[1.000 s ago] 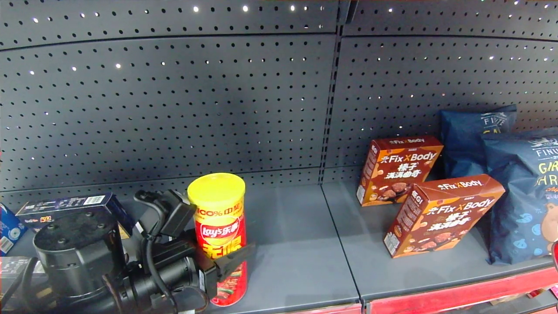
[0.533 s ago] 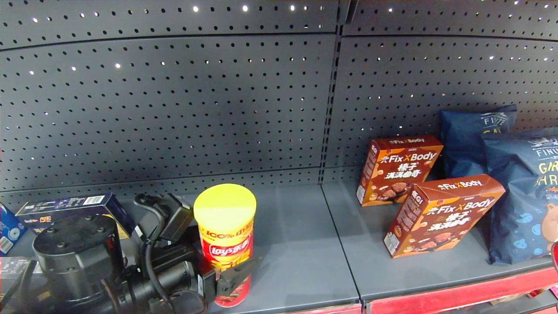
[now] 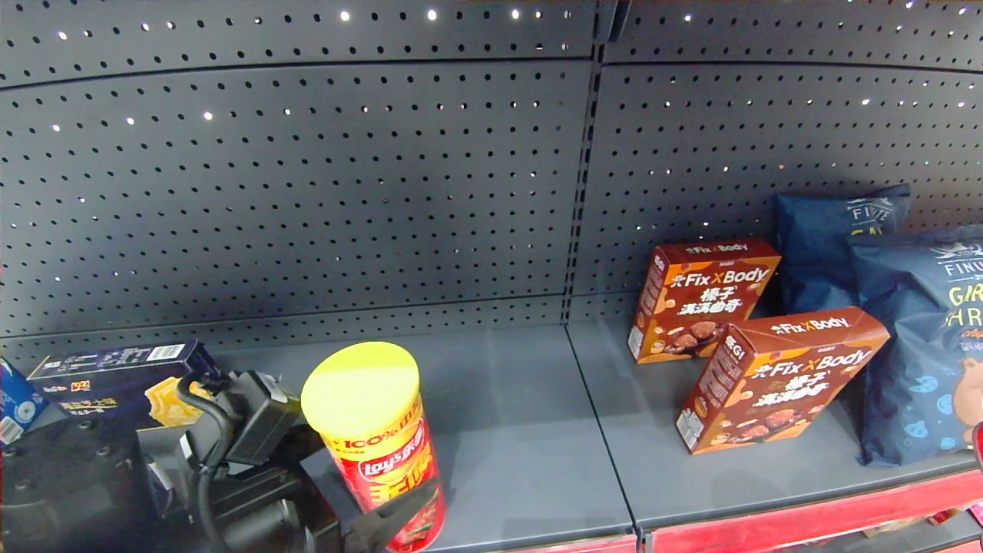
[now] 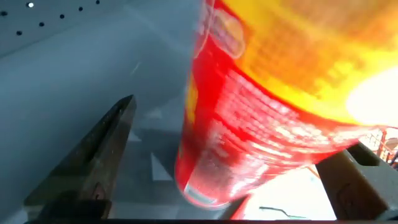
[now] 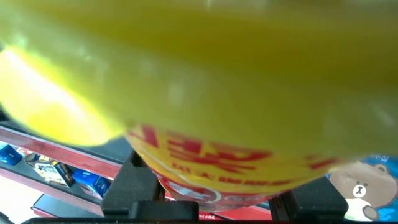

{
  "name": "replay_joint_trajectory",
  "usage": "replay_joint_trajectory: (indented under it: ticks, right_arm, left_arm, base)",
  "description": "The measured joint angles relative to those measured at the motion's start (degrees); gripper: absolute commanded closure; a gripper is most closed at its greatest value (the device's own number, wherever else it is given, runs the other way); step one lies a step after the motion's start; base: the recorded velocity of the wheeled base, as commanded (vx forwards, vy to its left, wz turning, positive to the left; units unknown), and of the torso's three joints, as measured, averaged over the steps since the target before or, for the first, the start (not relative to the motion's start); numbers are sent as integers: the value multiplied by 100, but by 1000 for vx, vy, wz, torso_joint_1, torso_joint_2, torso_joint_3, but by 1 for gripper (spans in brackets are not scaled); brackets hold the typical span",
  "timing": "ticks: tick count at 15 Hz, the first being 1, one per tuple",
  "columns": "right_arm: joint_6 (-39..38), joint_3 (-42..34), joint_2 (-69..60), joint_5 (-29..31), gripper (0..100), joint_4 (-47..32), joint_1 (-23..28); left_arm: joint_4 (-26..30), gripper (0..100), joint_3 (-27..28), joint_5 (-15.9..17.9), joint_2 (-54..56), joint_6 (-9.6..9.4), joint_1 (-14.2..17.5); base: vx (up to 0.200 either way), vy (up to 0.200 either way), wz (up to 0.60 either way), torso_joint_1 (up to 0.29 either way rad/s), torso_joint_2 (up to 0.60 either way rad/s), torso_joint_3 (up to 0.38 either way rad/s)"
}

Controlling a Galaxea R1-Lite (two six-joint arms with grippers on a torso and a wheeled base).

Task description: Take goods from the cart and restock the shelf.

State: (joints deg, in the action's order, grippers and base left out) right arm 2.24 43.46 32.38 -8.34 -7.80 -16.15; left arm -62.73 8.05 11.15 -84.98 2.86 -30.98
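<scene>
A red chips can (image 3: 380,453) with a yellow lid stands at the front of the grey shelf (image 3: 522,461), leaning to the left. My left gripper (image 3: 376,511) is around its lower part. In the left wrist view the can (image 4: 261,106) rests against one finger (image 4: 357,186), while the other finger (image 4: 93,162) stands apart from it with a clear gap, so this gripper (image 4: 236,137) is open. My right gripper (image 5: 217,196) is shut on a second yellow-lidded red can (image 5: 211,93), black fingers (image 5: 134,186) on either side.
Two brown cookie boxes (image 3: 776,376) and dark blue snack bags (image 3: 914,338) occupy the shelf's right half. A dark blue box (image 3: 115,376) lies behind my left arm. The perforated back panel (image 3: 307,192) closes the rear, and a red strip (image 3: 806,514) marks the shelf's front edge.
My left arm has drawn back toward the lower left. The can went from upright to leaning left, and shifted a little left and nearer the front edge.
</scene>
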Motion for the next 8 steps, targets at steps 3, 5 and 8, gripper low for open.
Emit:
replay_joint_trajectory:
  ticks: [3,5,8]
  right_arm:
    - [0,4,4,2,100,0,4]
    - [2,4,6,2,100,0,-2]
    - [2,11,-13,20,100,-2,4]
  left_arm:
    - [2,0,-234,1,221,0,37]
    - [5,0,-330,1,315,2,63]
    - [5,0,-354,11,367,-87,215]
  base:
    - [0,0,0,0,0,0]
    - [0,0,0,0,0,0]
    - [0,0,0,0,0,0]
